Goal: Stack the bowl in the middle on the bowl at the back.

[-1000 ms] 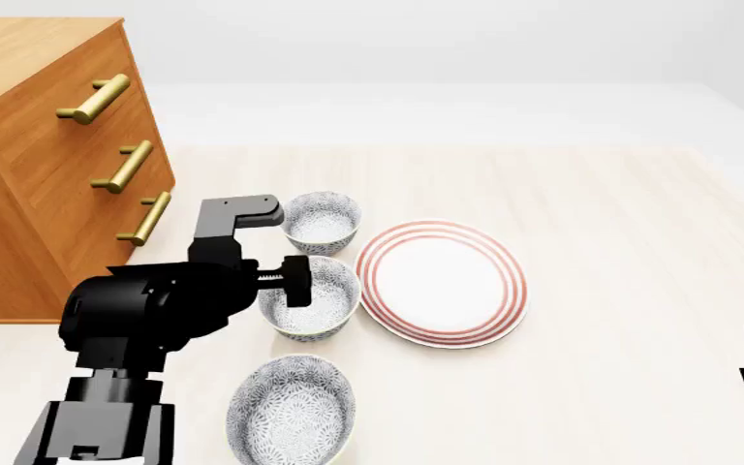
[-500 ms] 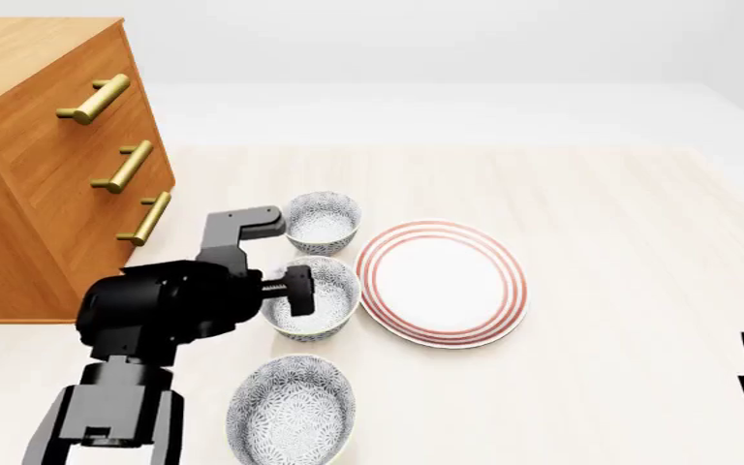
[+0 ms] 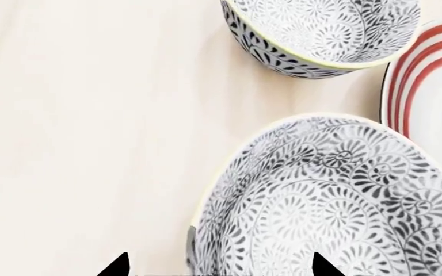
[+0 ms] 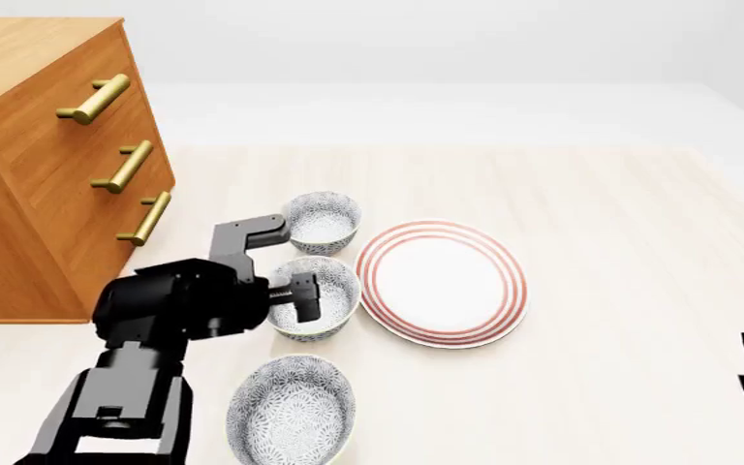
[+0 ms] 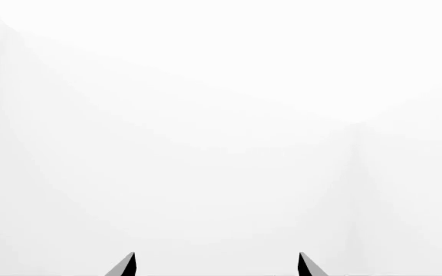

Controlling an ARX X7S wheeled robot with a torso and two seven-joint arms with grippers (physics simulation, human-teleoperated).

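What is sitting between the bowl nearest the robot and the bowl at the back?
The small speckled grey-and-white middle bowl sits between the front bowl and the back bowl, seen in the head view.

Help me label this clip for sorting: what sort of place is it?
Probably a simulated home dining or kitchen spot: patterned bowls and a red-ringed plate sit on a pale wooden table, beside a wooden drawer cabinet.
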